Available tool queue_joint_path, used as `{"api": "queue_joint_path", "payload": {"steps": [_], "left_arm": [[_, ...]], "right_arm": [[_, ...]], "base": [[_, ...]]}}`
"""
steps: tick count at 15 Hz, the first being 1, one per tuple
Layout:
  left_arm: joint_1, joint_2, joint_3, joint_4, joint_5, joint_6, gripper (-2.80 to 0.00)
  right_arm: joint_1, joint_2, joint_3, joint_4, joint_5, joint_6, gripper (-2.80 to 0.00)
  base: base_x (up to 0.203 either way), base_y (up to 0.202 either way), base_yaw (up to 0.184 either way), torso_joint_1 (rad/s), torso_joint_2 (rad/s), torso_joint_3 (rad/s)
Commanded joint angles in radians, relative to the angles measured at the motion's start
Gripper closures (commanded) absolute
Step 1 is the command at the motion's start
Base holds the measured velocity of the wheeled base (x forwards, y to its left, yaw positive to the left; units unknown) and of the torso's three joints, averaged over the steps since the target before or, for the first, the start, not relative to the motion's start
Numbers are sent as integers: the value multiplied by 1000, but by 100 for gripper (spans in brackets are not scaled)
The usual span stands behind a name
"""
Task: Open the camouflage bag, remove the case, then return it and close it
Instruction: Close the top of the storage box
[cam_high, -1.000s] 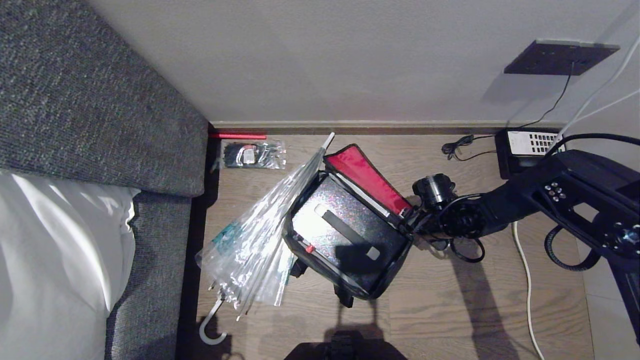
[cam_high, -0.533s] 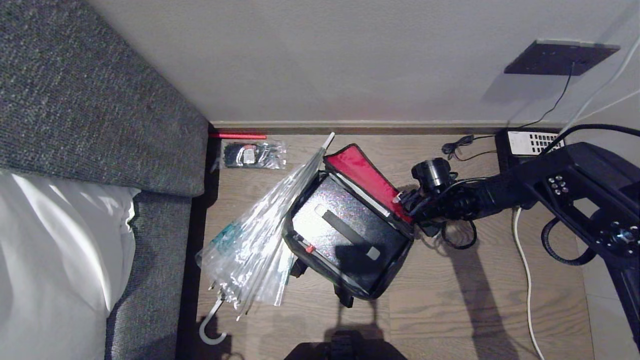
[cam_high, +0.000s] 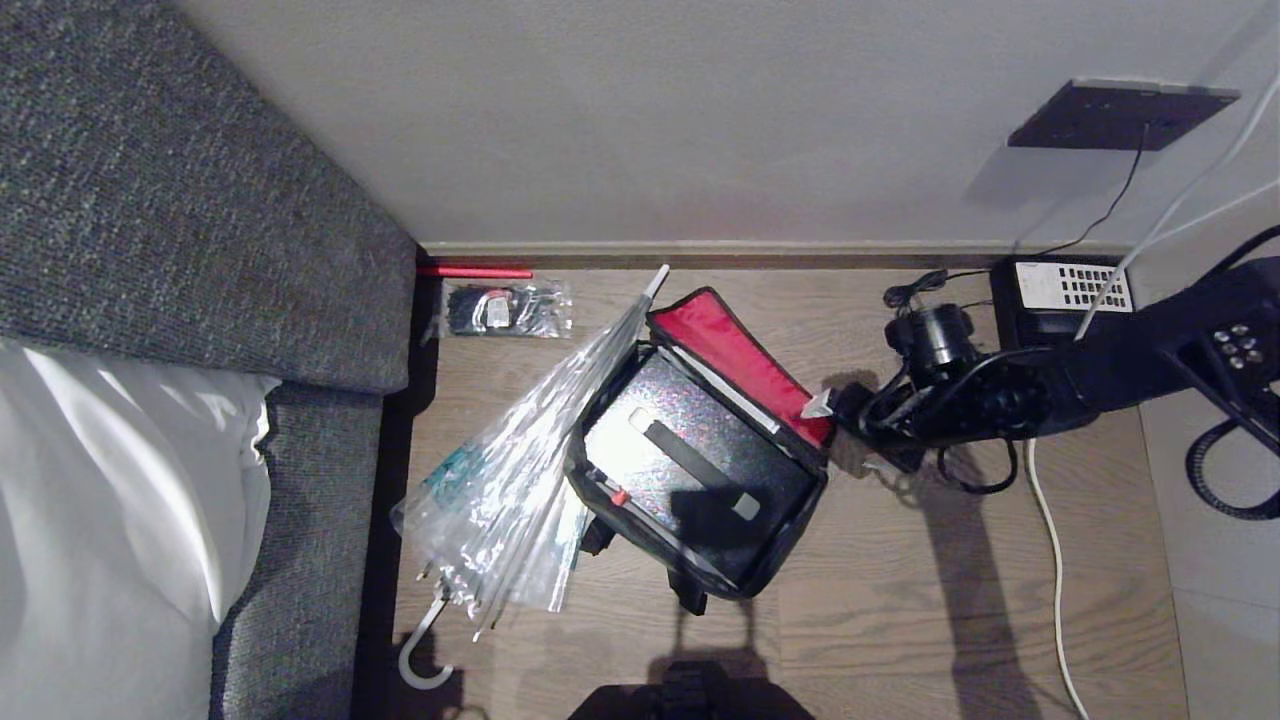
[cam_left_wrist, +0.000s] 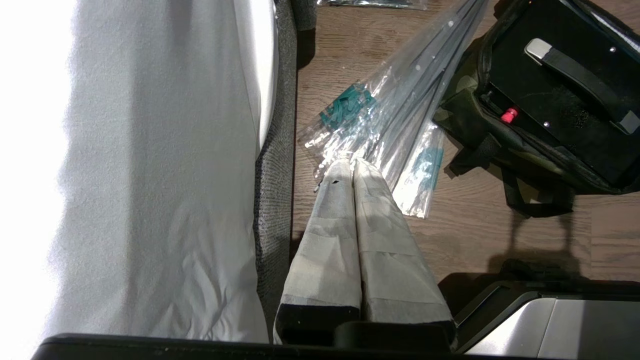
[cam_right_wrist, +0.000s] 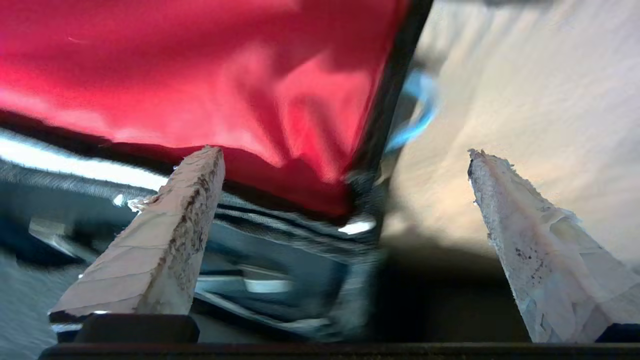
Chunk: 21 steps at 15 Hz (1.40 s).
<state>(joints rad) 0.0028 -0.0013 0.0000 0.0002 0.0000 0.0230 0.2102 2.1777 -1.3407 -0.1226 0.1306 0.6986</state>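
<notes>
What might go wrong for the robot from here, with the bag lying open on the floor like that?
The red-lined lid stands open without support; the open right gripper beside its corner may knock it askew instead of catching it. The wrapped umbrella leans against the camouflage bag, so shifting the bag might drag it along. Loose cables lie under the right arm and might snag.

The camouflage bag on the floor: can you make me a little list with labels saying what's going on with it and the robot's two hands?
bag: camouflage bag on the wooden floor, lid flipped up, red lining showing
inside bag: sparkly black case with a strap handle
right gripper: open, empty, just beside the lid's edge
left gripper: shut, parked over the clear-wrapped umbrella
beside bag: umbrella leaning on its left side
</notes>
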Motion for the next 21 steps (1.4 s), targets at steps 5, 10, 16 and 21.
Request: {"api": "queue_joint_path", "payload": {"steps": [5,10,16,21], "left_arm": [[0,0,0,0,0,0,0],[0,0,0,0,0,0,0],[0,0,0,0,0,0,0],[0,0,0,0,0,0,0]], "right_arm": [[-37,-74,107,10,22,-67,-280],[-36,-124,98,164,-59,47,-280],[-5,-138,105,72,25,255,-280],[24,-28,91,-89,-29,260,-280]], "base": [[0,0,0,0,0,0],[0,0,0,0,0,0],[0,0,0,0,0,0],[0,0,0,0,0,0]]}}
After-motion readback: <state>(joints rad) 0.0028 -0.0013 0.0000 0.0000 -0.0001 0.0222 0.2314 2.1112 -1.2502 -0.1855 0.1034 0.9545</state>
